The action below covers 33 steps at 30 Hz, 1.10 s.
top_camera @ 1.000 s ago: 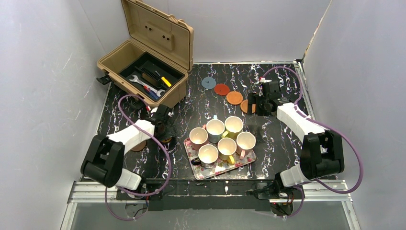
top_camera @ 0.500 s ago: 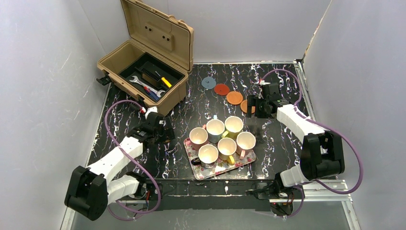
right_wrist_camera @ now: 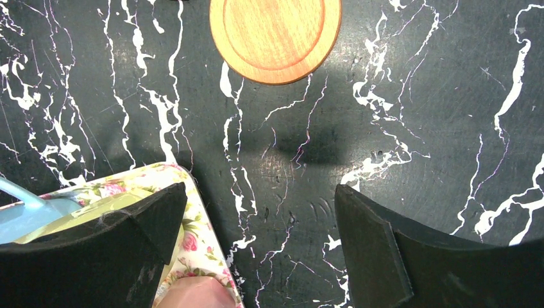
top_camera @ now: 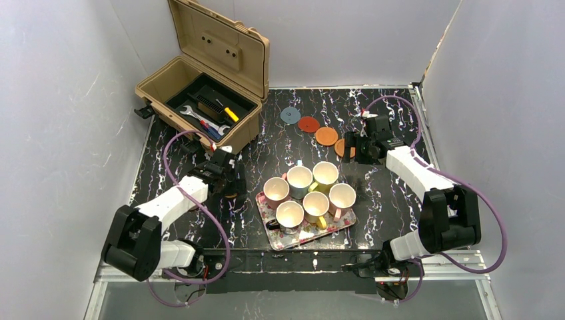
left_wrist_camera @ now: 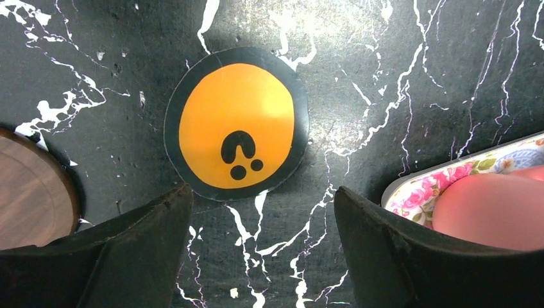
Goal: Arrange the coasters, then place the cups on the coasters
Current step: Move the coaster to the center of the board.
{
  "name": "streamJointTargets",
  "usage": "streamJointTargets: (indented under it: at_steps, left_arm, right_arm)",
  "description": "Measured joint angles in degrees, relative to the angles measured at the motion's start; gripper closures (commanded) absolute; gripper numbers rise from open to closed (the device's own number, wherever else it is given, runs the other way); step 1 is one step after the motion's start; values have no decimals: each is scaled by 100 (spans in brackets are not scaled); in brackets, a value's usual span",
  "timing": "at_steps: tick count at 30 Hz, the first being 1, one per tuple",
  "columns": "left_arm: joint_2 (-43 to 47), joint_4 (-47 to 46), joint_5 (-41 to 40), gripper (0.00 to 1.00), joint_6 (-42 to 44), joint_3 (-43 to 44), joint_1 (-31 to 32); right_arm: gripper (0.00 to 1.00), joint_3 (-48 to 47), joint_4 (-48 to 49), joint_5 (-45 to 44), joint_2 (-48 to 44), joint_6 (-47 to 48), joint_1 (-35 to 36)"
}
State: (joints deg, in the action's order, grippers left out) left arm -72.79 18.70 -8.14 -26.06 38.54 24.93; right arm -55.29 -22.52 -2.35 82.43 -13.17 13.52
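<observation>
Just ahead of my open left gripper (left_wrist_camera: 261,192) a yellow-orange coaster (left_wrist_camera: 236,131) with a black rim and paw mark lies flat on the table. A brown wooden coaster (left_wrist_camera: 29,192) shows at the left edge of that view. Nothing sits between the fingers of my open right gripper (right_wrist_camera: 260,192), and an orange wooden coaster (right_wrist_camera: 276,35) lies farther ahead of it. From above, blue-grey (top_camera: 290,115), red (top_camera: 308,124) and orange (top_camera: 326,136) coasters run in a diagonal row towards the right gripper (top_camera: 356,148). Several cups (top_camera: 300,179) stand on a floral tray (top_camera: 340,227), and the left gripper (top_camera: 228,181) is to its left.
An open tan toolbox (top_camera: 200,100) with tools stands at the back left. The tray's corner (right_wrist_camera: 192,237) lies right beside my right gripper's left finger, with a pink cup (right_wrist_camera: 195,292) below. The tray edge (left_wrist_camera: 423,192) and a pink cup (left_wrist_camera: 494,212) are right of my left gripper.
The left arm's elbow swung outward and came back part way, while its gripper stayed near the yellow-orange coaster left of the tray. The right arm has barely moved.
</observation>
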Motion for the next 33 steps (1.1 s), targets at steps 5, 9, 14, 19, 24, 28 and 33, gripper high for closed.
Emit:
streamJointTargets:
  at_steps: [5,9,14,19,24,28,33]
  left_arm:
    - [-164,140,-26,23,-13,68,0]
    - [-254,234,-26,23,-59,68,0]
    - [-302,227,-28,23,-118,68,0]
    - [-474,258,-15,24,-205,63,7]
    - [-531,269,0,24,-238,63,15]
    - [-540,267,-20,23,-254,63,22]
    - [-614,273,-68,25,-334,107,74]
  right_arm:
    - [6,7,0,0,-2,0,0]
    - [6,48,7,0,-2,-2,0]
    - [6,76,11,7,-2,-4,0]
    - [6,76,13,20,-2,-11,0]
    - [6,76,15,20,0,-13,0]
    - [6,76,15,22,0,-13,0]
    - [6,76,15,20,0,-13,0]
